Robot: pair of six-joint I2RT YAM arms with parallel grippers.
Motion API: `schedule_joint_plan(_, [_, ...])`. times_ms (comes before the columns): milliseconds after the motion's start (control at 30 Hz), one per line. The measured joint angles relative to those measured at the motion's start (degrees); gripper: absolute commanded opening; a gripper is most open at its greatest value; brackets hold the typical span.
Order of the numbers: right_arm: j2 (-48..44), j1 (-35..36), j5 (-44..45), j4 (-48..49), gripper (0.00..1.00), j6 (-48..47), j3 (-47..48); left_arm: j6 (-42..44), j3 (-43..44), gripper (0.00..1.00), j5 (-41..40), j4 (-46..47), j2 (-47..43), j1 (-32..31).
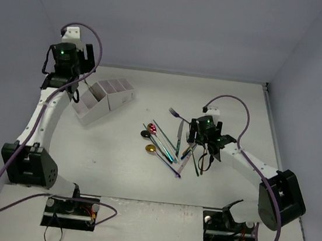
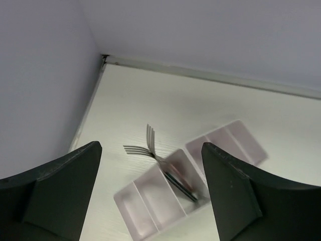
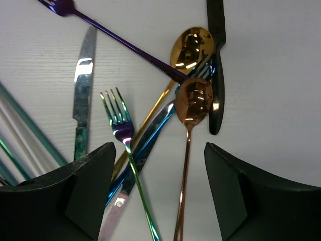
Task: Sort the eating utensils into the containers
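The white stepped caddy (image 1: 104,98) stands at the back left. In the left wrist view two forks (image 2: 173,175) lie in one compartment of the caddy (image 2: 150,213), tines sticking out past its far end. My left gripper (image 1: 70,83) (image 2: 150,196) hangs open above it, holding nothing. The remaining utensils (image 1: 169,145) lie in a loose pile mid-table. My right gripper (image 1: 202,142) (image 3: 160,201) is low over the pile, open, its jaws straddling the handles of a rainbow fork (image 3: 123,130), a blue fork (image 3: 150,143) and a copper spoon (image 3: 194,103).
A gold spoon (image 3: 192,46), a black knife (image 3: 216,65), a purple fork (image 3: 125,42), a green-handled knife (image 3: 83,85) and teal sticks (image 3: 30,135) crowd around the right gripper. Three spoons (image 1: 149,136) lie at the pile's left. Walls enclose the table.
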Motion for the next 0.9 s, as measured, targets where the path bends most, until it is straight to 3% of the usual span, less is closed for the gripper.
schedule_joint_plan(133, [3.79,-2.51,-3.06,-0.72,0.54,1.14,0.0,-4.48,-1.51,0.79,4.48,-4.19,-10.59,-1.44])
schedule_joint_plan(367, [6.06,-2.52,-8.45,-1.55,0.47,2.77,-0.28,-10.77,-15.58,0.79,13.06,-10.38,-26.97,-7.11])
schedule_joint_plan(633, [5.1,-2.5,-11.32,-3.69,0.43,5.31,-4.64,-10.42,-19.45,0.79,16.05,-19.25,-31.26,-9.88])
schedule_joint_plan(900, [5.1,-1.43,-12.83,-4.09,0.4,6.52,-4.98,-10.3,-20.74,0.79,17.09,-20.73,-33.79,-9.88])
